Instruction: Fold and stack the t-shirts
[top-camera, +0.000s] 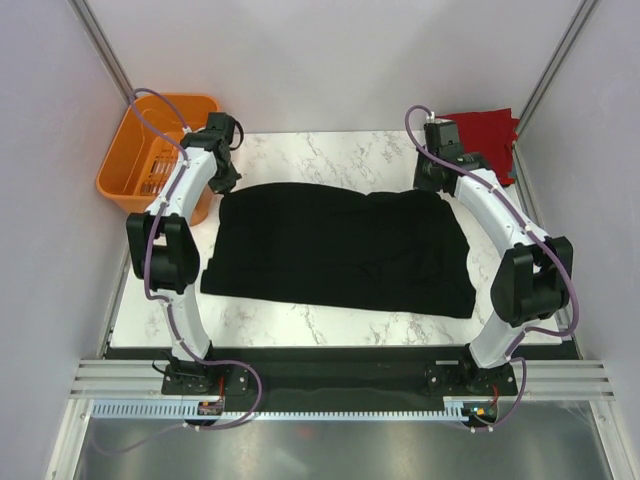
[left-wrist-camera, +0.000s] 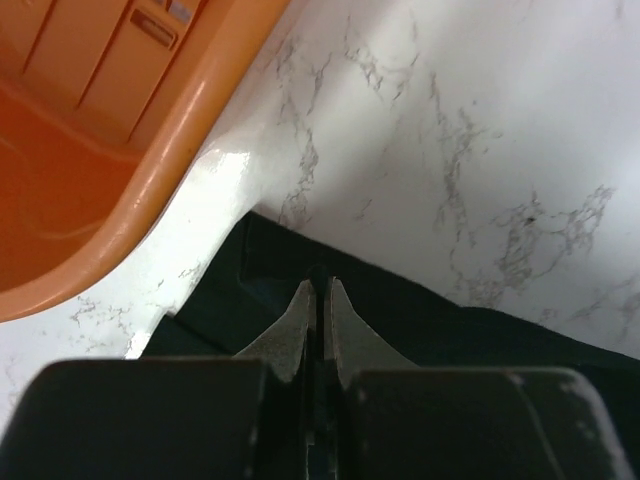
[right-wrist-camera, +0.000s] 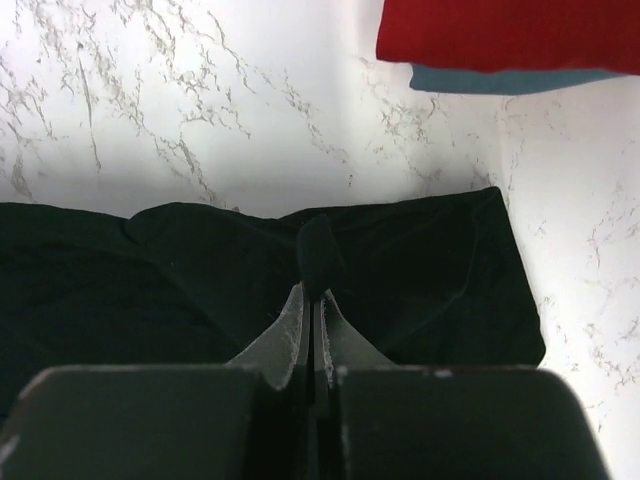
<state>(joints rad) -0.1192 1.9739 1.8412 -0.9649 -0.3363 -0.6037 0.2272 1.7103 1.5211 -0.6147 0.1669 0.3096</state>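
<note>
A large black t-shirt (top-camera: 340, 250) lies spread over the marble table (top-camera: 320, 150). My left gripper (top-camera: 224, 182) is at the shirt's far left corner. In the left wrist view the left gripper (left-wrist-camera: 321, 285) is shut, with a thin fold of the black t-shirt (left-wrist-camera: 420, 320) pinched at its tips. My right gripper (top-camera: 432, 182) is at the far right corner. The right gripper (right-wrist-camera: 313, 292) is shut on a small tuft of the black t-shirt (right-wrist-camera: 150, 270). A folded red t-shirt (right-wrist-camera: 510, 35) lies on a grey-blue t-shirt (right-wrist-camera: 500, 80) at the far right corner of the table.
An orange plastic basket (top-camera: 150, 150) stands on the table's far left corner, close to my left gripper; the basket's rim (left-wrist-camera: 190, 130) fills the upper left of the left wrist view. The folded red t-shirt (top-camera: 485, 135) lies just behind my right wrist.
</note>
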